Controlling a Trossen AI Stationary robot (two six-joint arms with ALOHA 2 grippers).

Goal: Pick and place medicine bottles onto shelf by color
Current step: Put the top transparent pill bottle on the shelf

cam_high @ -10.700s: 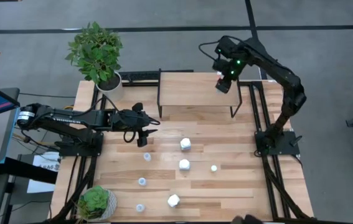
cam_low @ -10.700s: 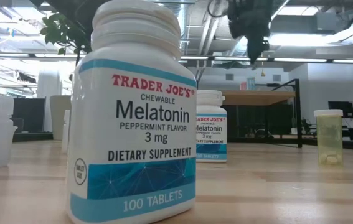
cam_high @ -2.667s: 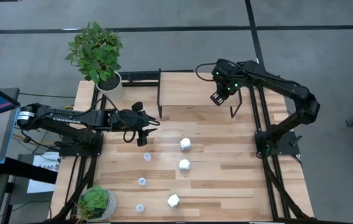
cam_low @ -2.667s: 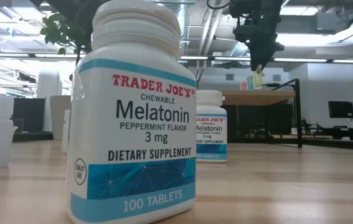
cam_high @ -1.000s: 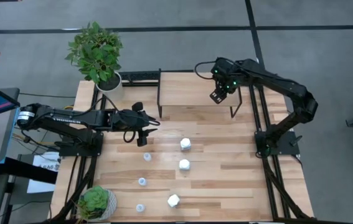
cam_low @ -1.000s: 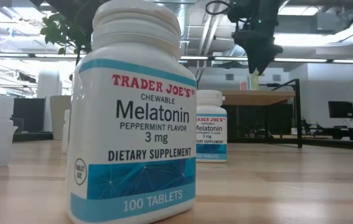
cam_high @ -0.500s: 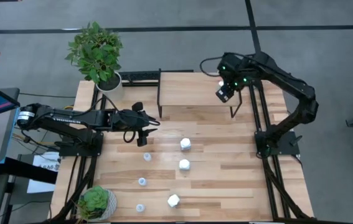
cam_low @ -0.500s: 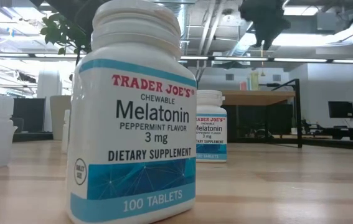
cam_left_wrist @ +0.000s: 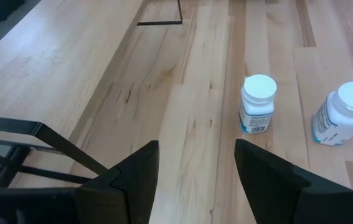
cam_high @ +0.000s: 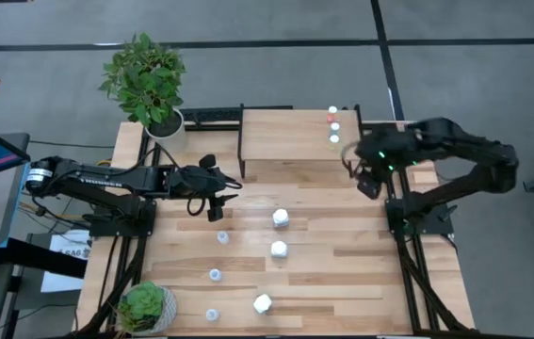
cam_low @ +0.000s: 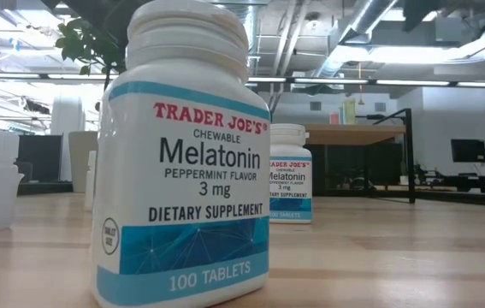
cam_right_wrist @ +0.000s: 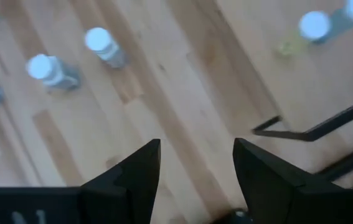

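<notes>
Striped pale wood planks form the table (cam_high: 342, 245) in the high view, with the smaller light-wood shelf (cam_high: 285, 137) on thin black legs at its far side. Three tiny round-capped bottles (cam_high: 333, 125) stand in a row at the shelf's right end, the farthest white-capped. The right claw (cam_high: 368, 184) hangs just off the shelf's right front corner, fingers spread, empty. The left claw (cam_high: 216, 209) waits over the table's left part, released. Three chunky white bottles (cam_high: 279, 249) and small pale ones (cam_high: 215, 275) stand on the table.

Low view: a smooth white cylindrical melatonin bottle (cam_low: 182, 162) fills the front.

Left wrist view: dark angular fingers (cam_left_wrist: 142, 171) apart, two white bottles beyond.

Right wrist view: fingers (cam_right_wrist: 139, 171) apart above wood grain.
</notes>
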